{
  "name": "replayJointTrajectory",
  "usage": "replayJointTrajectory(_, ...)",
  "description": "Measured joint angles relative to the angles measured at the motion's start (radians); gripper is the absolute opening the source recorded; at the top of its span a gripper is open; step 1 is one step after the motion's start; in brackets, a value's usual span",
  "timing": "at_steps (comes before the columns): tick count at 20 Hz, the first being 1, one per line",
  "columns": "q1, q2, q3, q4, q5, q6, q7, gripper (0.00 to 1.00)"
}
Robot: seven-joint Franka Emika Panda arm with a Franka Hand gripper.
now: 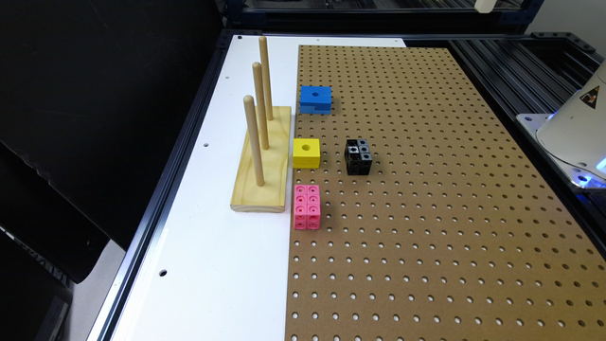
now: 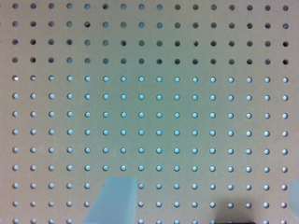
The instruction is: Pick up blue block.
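Observation:
The blue block (image 1: 315,99) rests on the brown pegboard (image 1: 426,213) toward its far end, close to the wooden peg stand. It is bright blue, with a round hole in its top and a notch along its lower edge. In the wrist view my gripper (image 2: 205,203) hovers over bare pegboard (image 2: 149,112). One pale fingertip (image 2: 117,200) shows at one side and the edge of the other (image 2: 295,193) far from it. The jaws stand wide apart with nothing between them.
A wooden stand (image 1: 262,161) with three upright dowels sits on the white strip beside the pegboard. A yellow block with a hole (image 1: 306,152), a black cube cluster (image 1: 358,157) and a pink cube cluster (image 1: 307,207) lie near it. The robot's white base (image 1: 575,128) is at the exterior view's right.

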Motion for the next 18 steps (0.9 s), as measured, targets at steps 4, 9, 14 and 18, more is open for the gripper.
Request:
replayJointTrajectory(4, 0.000, 0.000, 0.001, 0.000, 0.0000, 0.000, 0.000, 1.00)
replayJointTrajectory(9, 0.000, 0.000, 0.001, 0.000, 0.0000, 0.000, 0.000, 1.00)
replayJointTrajectory(14, -0.013, 0.000, 0.001, 0.000, -0.0013, 0.000, -0.007, 1.00)
replayJointTrajectory(18, -0.039, 0.000, 0.001, 0.000, -0.0015, 0.003, -0.032, 1.00)
